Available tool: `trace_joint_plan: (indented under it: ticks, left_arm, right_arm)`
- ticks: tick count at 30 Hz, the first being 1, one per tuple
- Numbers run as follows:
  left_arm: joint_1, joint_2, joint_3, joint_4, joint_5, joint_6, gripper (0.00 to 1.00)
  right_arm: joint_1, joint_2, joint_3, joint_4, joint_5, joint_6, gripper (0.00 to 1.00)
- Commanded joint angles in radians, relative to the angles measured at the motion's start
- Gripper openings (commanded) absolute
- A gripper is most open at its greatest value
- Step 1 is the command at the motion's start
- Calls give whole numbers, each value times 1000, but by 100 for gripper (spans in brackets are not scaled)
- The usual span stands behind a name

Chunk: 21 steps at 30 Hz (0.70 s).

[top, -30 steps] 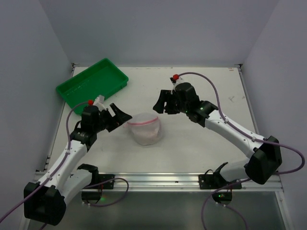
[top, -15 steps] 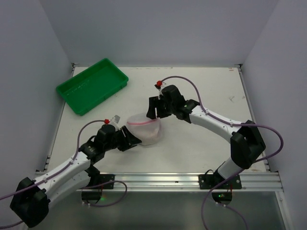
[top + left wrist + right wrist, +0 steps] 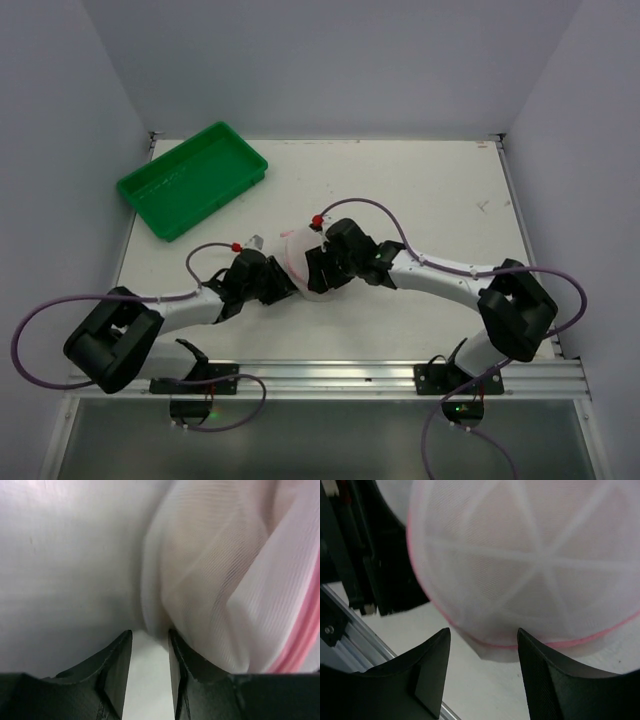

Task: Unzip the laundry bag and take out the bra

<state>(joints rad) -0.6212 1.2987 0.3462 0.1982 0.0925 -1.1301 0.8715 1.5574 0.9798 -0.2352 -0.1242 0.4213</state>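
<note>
The laundry bag [image 3: 298, 250], a white mesh pouch with pink trim, sits on the table between my two grippers. My left gripper [image 3: 281, 285] is at its left near side. In the left wrist view the gripper [image 3: 150, 636] has a narrow gap, with a fold of the mesh [image 3: 210, 580] right at the fingertips [image 3: 123, 645]. My right gripper [image 3: 318, 272] is at the bag's right near side. In the right wrist view it [image 3: 482, 636] is part open, and the bag's [image 3: 520, 555] pink-trimmed lower edge lies between the tips. The bra is hidden; only a faint pink tint shows through the mesh.
A green tray [image 3: 190, 178] stands at the back left, well away from the bag. A metal rail [image 3: 330, 375] runs along the table's near edge. The left arm's black gripper body [image 3: 375, 555] shows close behind the bag in the right wrist view.
Both grippers have closed in on the bag. The left came down and right to its near left side. The right moved down and left onto its right side.
</note>
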Motion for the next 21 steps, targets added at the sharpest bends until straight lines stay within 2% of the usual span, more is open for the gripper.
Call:
trace_joint_plan:
  ticks: [1,6,9,16,21]
  left_arm:
    - [69,77,43,72,-120,117,40]
    - [205,140,82,150,-67,245,46]
    - [224,126,137,89,-53,292,50]
    - [222,-149,102,-93,-33,254,65]
    - [212,-298,85,-170,36,218,70]
  right_arm:
    - [47,-42,-38,45,-12,26,57]
    - [81,62,12,115,-22,100,56]
    - [81,141,92,155,-37,125,56]
    - [75,118,247,100,52,13,57]
    - [70,60,313,18,90,-18,59]
